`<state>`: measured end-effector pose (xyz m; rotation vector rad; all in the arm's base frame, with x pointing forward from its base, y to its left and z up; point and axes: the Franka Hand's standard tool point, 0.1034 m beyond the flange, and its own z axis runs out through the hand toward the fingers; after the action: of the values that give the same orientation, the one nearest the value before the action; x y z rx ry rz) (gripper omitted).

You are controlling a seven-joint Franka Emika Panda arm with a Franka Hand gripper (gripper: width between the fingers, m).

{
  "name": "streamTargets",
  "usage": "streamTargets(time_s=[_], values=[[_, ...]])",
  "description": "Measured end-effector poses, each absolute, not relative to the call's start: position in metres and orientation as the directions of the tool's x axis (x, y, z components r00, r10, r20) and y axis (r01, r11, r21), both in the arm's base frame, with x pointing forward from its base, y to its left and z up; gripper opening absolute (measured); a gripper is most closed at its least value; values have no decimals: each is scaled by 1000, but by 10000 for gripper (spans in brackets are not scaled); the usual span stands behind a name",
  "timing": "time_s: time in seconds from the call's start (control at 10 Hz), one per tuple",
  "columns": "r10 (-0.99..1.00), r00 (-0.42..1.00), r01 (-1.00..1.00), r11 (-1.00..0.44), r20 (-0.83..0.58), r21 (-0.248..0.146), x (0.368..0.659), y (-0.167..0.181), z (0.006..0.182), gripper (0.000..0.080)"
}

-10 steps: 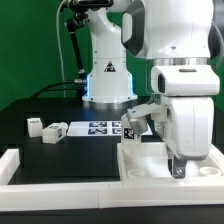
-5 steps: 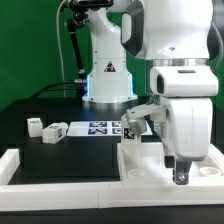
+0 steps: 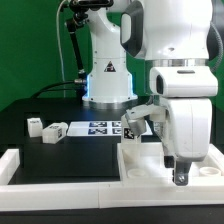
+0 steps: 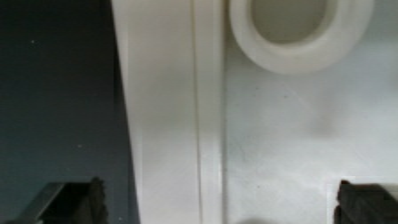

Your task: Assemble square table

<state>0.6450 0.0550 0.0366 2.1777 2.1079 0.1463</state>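
- You have the square slab lying flat on the black table, to the exterior view's right of the marker board and nearer the camera than it.
- The slab is plain white plastic. In the wrist view its face looks smooth and faintly speckled.
- A raised rim runs along the slab's edge as a long pale strip, and the dark table shows just beyond it.
- A round socket with a thick raised ring sits just inside that rim. From outside you can see two such sockets at the slab's corners.
- Your gripper hangs low over the slab, away from the marker board.
- In the wrist view the gripper has its jaws wide apart, with the dark fingertips at the picture's far sides. The rim runs between them and nothing is gripped.
- Two short white leg posts with tags lie just off the marker board's end, on the exterior view's left.
- A third tagged block stands at the marker board's other end. It touches the slab.
- The long low wall runs nearer the camera than the marker board.
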Motion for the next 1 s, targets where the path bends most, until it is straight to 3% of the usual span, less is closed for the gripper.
streamTargets(time_s=[0.2, 0.4, 1.0], values=[[998, 58, 989, -54, -26, 137, 632, 30, 74, 649], [994, 99, 987, -92, -41, 135, 628, 4, 99, 649], [909, 417, 901, -412, -3, 137, 622, -11, 103, 649]])
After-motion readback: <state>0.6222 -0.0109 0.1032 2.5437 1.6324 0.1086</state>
